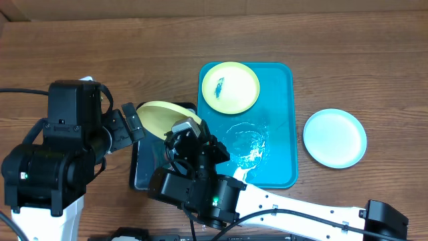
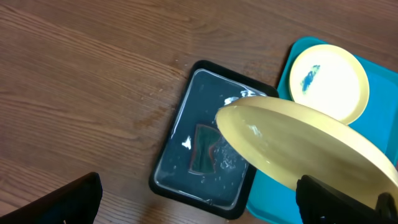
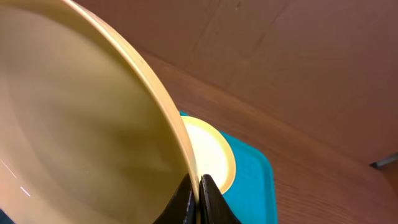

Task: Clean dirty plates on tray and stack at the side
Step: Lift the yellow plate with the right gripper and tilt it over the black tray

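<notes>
Plates [image 1: 231,87] [image 1: 334,138] [image 1: 159,116]: 3; 1 on tray [image 1: 282,100]; 1 aside; right gripper [image 3: 199,186] pinches 1; left gripper [image 1: 132,119] spread.

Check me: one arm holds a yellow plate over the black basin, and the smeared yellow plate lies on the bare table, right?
Not quite: the smeared yellow plate lies on the turquoise tray, not the table; the overhead view shows it. The right gripper does hold the other yellow plate over the black basin.
</notes>
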